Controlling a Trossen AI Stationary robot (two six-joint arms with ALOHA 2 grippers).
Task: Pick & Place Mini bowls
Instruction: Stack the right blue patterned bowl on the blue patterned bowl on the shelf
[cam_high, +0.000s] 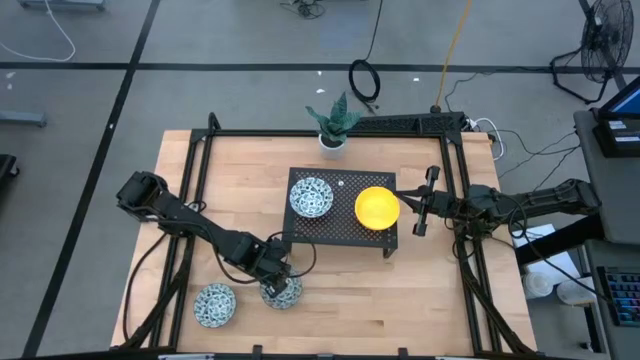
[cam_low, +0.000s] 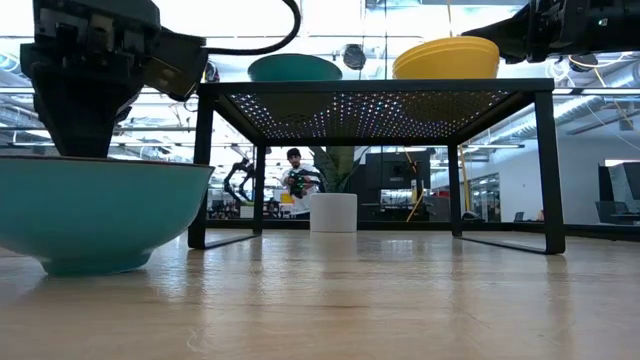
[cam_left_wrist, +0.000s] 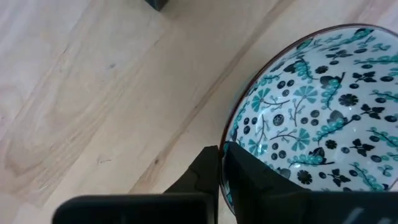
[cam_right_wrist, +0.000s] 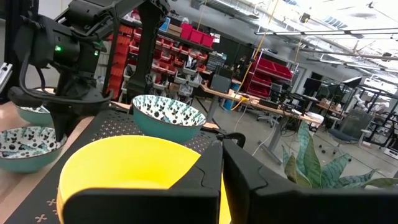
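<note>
- At the table's front-left, the left gripper (cam_high: 279, 283) has pinched shut on the rim of a patterned bowl (cam_high: 284, 291) — another patterned bowl (cam_high: 214, 304) sits just beside it.
- Lift straight up, keeping the bowl level, so the rim doesn't slip.
- Clear the black rack (cam_high: 342, 235) edge before moving over.
- The right gripper (cam_high: 418, 208) waits closed, empty, beside the yellow bowl (cam_high: 377, 207).

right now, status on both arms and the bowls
Left gripper shut on patterned bowl's rim, on the table. Right gripper shut beside yellow bowl on the black rack. Nothing blocking the lift.
</note>
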